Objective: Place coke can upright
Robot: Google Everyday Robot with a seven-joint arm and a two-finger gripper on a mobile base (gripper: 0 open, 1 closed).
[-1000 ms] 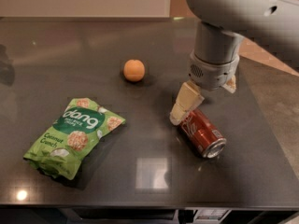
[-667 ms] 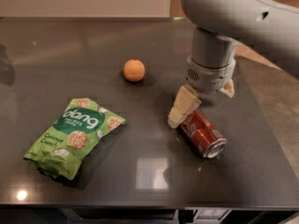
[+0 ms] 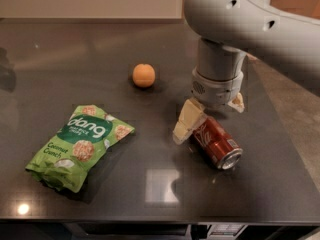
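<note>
The coke can (image 3: 217, 143) lies on its side on the dark table (image 3: 150, 194), right of centre, with its silver end toward the front right. My gripper (image 3: 210, 119) hangs from the grey arm right over the can's far end. Its fingers are spread open: the left cream fingertip (image 3: 184, 125) sits beside the can's left side, and the right one (image 3: 238, 102) shows behind the can on the right. The can's far end is partly hidden by the gripper.
An orange (image 3: 144, 75) sits on the table to the back left of the gripper. A green snack bag (image 3: 79, 145) lies flat at the front left. The table's right edge runs close past the can, with floor beyond.
My gripper has shifted slightly left and lower around the can's far end. The can, the orange and the bag have not moved.
</note>
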